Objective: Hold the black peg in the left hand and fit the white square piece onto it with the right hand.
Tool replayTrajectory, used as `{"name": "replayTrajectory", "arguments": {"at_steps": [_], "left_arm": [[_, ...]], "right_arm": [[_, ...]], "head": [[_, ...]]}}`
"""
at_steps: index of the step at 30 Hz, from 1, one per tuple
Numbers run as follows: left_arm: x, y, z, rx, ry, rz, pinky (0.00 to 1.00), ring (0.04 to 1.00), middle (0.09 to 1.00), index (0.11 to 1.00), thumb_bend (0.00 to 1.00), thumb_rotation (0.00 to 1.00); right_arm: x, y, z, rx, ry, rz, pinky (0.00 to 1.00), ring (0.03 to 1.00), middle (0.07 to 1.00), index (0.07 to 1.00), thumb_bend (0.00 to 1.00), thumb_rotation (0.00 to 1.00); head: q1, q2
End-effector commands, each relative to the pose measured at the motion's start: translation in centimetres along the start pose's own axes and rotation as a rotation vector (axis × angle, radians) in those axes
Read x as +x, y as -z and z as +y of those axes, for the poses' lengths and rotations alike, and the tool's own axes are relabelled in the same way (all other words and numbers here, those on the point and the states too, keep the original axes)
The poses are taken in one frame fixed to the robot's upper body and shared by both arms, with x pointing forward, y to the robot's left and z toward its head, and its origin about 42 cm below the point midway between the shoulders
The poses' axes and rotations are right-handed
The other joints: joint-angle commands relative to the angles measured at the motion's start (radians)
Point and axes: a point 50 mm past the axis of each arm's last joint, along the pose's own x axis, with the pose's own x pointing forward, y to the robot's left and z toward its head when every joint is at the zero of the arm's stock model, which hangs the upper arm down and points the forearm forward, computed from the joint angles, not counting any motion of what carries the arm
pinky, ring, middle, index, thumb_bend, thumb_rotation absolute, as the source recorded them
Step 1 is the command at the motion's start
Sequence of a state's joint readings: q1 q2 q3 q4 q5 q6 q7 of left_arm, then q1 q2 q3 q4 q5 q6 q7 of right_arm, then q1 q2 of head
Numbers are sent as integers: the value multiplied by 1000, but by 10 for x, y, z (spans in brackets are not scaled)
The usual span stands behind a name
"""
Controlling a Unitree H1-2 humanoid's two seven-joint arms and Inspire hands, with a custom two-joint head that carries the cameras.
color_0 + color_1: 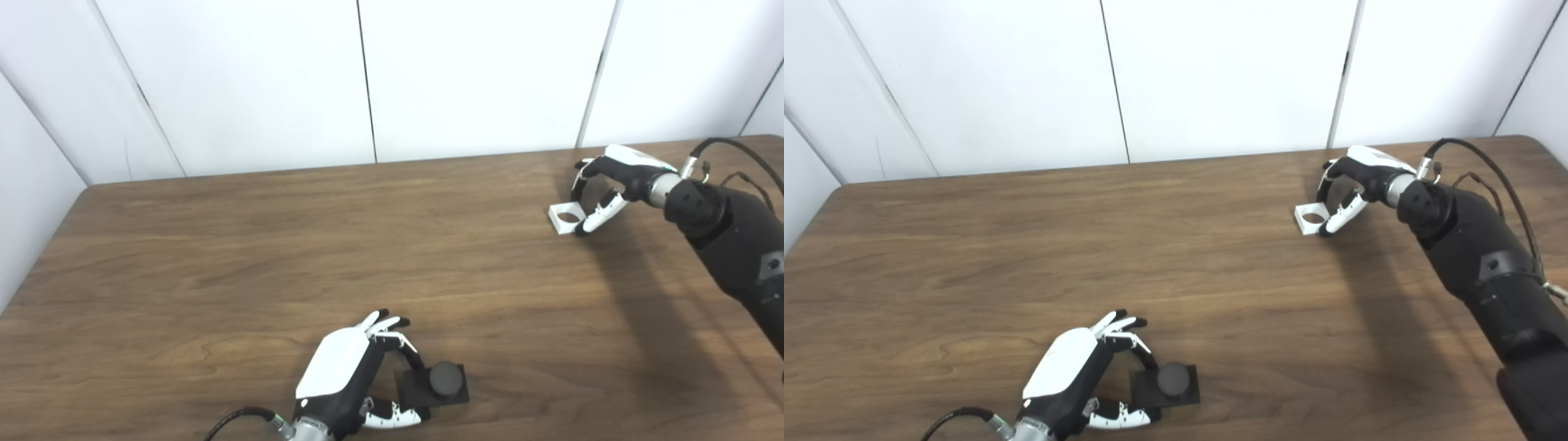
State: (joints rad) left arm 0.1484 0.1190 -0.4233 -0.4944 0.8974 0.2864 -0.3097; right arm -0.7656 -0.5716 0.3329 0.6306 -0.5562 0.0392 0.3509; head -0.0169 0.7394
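The black peg (pixel 445 378), a round post on a square black base, rests on the table near the front edge. My left hand (pixel 349 380) is at its left side, with a finger on the base's far left corner and the thumb along its near left edge, pinching it. The white square piece (pixel 565 217), with a round hole, lies flat at the far right. My right hand (pixel 603 187) arches over its right side, fingers behind it and thumb at its front corner, closing on it.
The wooden table (pixel 306 245) stretches between the two hands, with white wall panels behind its far edge. My right arm (pixel 729 239) and its cable reach in over the table's right part.
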Motion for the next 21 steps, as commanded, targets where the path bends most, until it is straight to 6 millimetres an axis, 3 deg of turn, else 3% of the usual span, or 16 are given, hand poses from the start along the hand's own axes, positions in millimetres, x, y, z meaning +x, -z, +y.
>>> {"name": "replayTrajectory", "arguments": {"at_steps": [1,12,21], "left_arm": [[3,-3,-2,8,-19,-4,927,976,886,492,494,73],[2,-3,-2,5,-22,-1,906,972,883,491,495,72],[3,-3,-3,0,-29,-5,950,972,881,491,494,70]], "right_arm": [[-2,-2,-29,-14,82,-32,923,1000,933,491,525,143],[-3,-7,-26,-13,80,-38,927,1000,936,492,525,143],[-3,-4,-24,-15,85,-41,921,1000,936,492,525,144]], "head": [[0,0],[1,-2],[1,-2]]}}
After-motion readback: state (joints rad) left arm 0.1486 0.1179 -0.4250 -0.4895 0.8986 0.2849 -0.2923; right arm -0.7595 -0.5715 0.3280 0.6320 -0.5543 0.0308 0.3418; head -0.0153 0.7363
